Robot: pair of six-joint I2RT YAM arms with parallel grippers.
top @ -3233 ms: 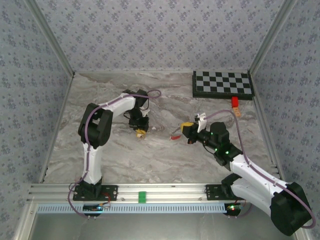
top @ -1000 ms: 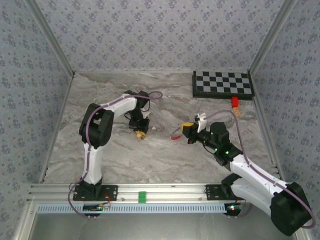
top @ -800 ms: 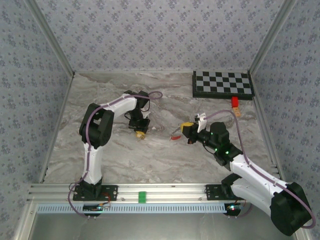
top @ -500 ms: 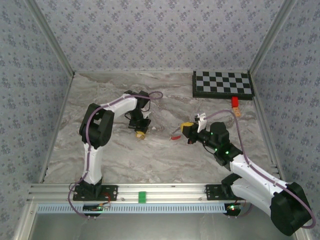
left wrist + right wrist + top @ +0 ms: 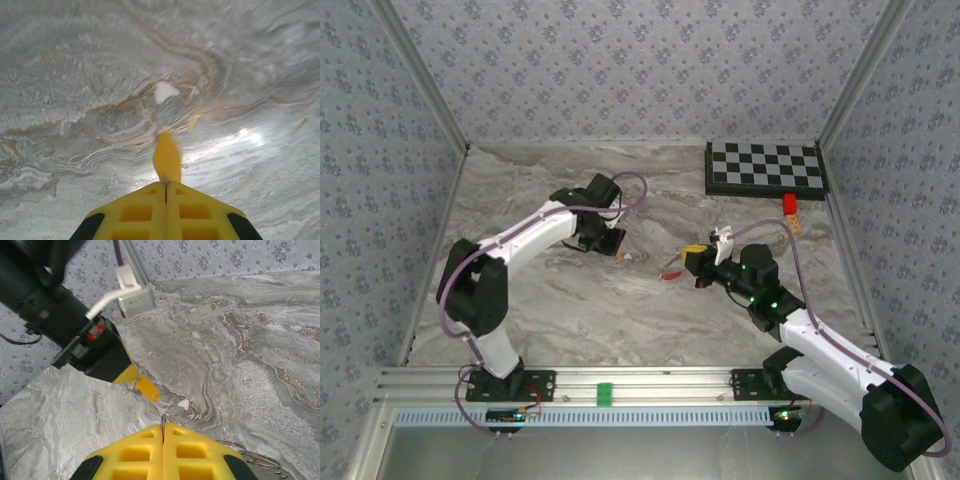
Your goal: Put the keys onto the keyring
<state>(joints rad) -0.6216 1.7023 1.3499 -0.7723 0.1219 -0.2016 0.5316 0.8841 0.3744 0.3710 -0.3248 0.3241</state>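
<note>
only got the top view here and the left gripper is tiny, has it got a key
observer: yes, the left wrist view shows the left gripper shut on the orange-yellow key, which sticks out past its fingertips
operator: and the right one
observer: right gripper is shut on the keyring, wire loops showing beside its fingers
operator: gap between key and ring
observer: from the right wrist, the key hangs well away from the right fingertips, not touching

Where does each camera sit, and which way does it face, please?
Top external: above and behind the bases, looking down on the table; left arm, right arm.
Left wrist: faces the table; left hand shut on the orange key.
Right wrist: faces the left hand; right hand shut on the keyring.
Wrist views share the orange key.
</note>
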